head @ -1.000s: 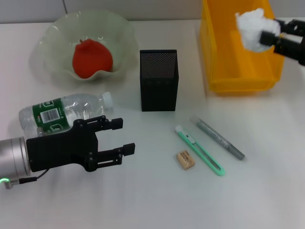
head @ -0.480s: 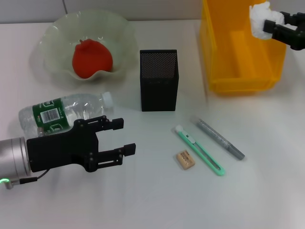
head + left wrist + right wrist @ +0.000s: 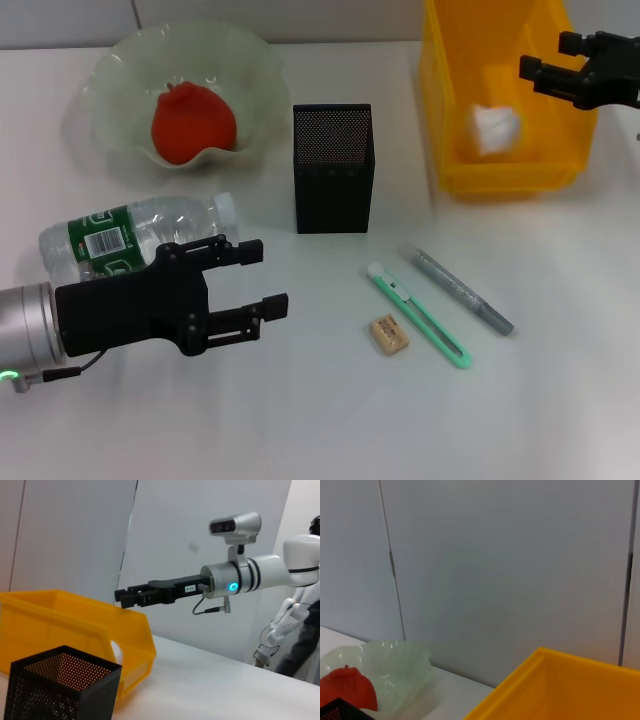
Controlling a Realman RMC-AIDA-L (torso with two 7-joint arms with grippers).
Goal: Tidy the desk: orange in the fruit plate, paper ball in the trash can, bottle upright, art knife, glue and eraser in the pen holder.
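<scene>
The paper ball (image 3: 495, 128) lies inside the yellow trash can (image 3: 500, 180). My right gripper (image 3: 545, 55) hovers open and empty over the can's right side, and it also shows above the trash can (image 3: 75, 630) in the left wrist view. The orange (image 3: 193, 122) sits in the pale green fruit plate (image 3: 110, 60). The bottle (image 3: 130, 238) lies on its side at the left of the desk. Just in front of it my left gripper (image 3: 268, 277) stands open and empty. The black pen holder (image 3: 333, 165) stands mid-desk. In front of it lie the art knife (image 3: 418, 315), the glue (image 3: 462, 291) and the eraser (image 3: 389, 334).
The right wrist view takes in the fruit plate (image 3: 395, 670) with the orange (image 3: 347, 687) and the trash can's rim (image 3: 560, 690) before a grey wall. The pen holder (image 3: 60, 687) fills the near corner of the left wrist view.
My right gripper has opened and let go of the paper ball, which has dropped into the trash can. The left gripper has hardly shifted.
</scene>
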